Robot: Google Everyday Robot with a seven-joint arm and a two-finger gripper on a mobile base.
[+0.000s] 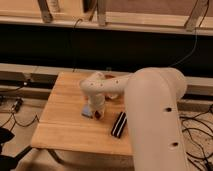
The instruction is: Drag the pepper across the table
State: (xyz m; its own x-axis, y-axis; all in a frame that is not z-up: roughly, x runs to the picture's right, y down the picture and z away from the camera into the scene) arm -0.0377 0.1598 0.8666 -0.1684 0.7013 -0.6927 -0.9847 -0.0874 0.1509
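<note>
Pepper (98, 115) just beneath the pincer (95, 110)

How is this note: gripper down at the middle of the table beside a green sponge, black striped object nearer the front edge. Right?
Not quite. The camera view shows the sponge is blue, not green. The rest holds: the gripper is down at the middle of the table beside it, and the black striped object lies nearer the front edge.

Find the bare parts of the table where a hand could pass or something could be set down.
The table's left half is bare wood, from far edge to near edge, left of the blue sponge. The middle is crowded: the gripper sits by sponge and pepper, a dark striped item lies right of them.
</note>
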